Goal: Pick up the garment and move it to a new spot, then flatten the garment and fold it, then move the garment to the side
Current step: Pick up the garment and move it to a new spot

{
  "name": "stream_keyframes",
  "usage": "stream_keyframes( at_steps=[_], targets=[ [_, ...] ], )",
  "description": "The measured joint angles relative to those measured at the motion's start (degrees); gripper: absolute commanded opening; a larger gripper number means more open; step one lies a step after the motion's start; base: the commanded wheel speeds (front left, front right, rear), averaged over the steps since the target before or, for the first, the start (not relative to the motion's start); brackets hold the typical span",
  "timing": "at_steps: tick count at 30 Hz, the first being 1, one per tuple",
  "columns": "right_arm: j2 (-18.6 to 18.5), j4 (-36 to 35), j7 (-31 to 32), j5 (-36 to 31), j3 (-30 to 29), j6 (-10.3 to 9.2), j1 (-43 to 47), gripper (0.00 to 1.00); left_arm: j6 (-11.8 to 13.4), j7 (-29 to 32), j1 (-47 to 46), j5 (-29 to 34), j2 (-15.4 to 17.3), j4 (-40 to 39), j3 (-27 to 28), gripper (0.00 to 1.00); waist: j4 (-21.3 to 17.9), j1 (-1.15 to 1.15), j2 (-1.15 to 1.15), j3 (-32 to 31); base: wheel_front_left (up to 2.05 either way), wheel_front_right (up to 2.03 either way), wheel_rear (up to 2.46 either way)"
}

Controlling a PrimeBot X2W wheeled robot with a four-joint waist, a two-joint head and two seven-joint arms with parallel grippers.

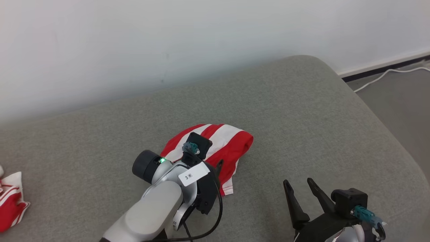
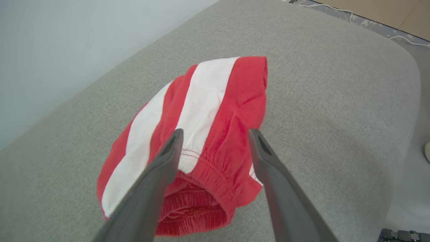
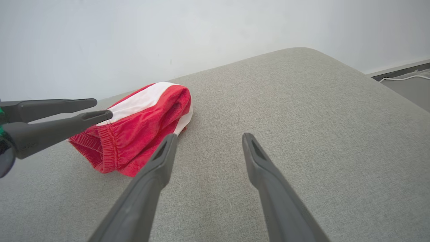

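The garment (image 1: 221, 143) is red with white stripes and lies bunched on the grey cushion (image 1: 302, 117). My left arm (image 1: 161, 208) reaches over its near side. In the left wrist view my left gripper (image 2: 216, 134) stands open, its two fingers spread just above the garment (image 2: 208, 111) at its elastic hem, nothing pinched between them. The right wrist view shows the left gripper (image 3: 100, 107) from the side at the garment's (image 3: 144, 124) left edge. To the garment's right my right gripper (image 1: 299, 185) hovers open and empty over bare cushion; its own wrist view shows the same (image 3: 209, 137).
A second red and white striped cloth (image 1: 11, 201) lies at the cushion's far left edge. A pale wall rises behind the cushion. The cushion's rounded right edge drops to the floor, where a white cable (image 1: 386, 74) runs along the baseboard.
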Motion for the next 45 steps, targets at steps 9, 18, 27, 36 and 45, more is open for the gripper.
stream_keyframes(
  at_steps=[9,18,27,36,45],
  targets=[
    [0.1,1.2,-0.4,0.1,1.3,-0.09,-0.2,1.0,0.0,-0.2,-1.2,-1.2,0.0,4.1,-0.3,1.0,2.2,-0.01,0.0,-1.6,0.0,0.0,0.0],
    [0.2,1.0,-0.5,0.5,1.8,-0.09,-0.3,1.0,0.0,0.0,-1.4,-1.7,0.0,7.7,-0.5,1.0,0.5,-0.01,0.0,-1.3,0.0,0.0,0.0],
    [0.2,1.2,-0.9,0.5,1.5,-0.14,0.3,1.0,0.0,0.0,-2.6,-3.4,0.0,8.7,-1.5,1.0,-0.9,-0.01,0.0,0.2,0.0,0.0,0.0],
    [-1.8,1.6,0.9,0.5,4.2,3.07,0.1,1.0,0.0,0.0,-3.2,-4.5,0.0,9.1,-3.0,0.5,-0.6,-0.01,0.0,0.4,0.0,0.0,0.0],
    [-3.1,1.8,2.7,1.0,5.8,6.11,0.0,1.0,0.0,0.0,-3.4,-5.5,0.0,9.6,-4.0,0.0,-0.2,-0.01,0.0,0.6,0.0,0.0,0.0]
  ],
)
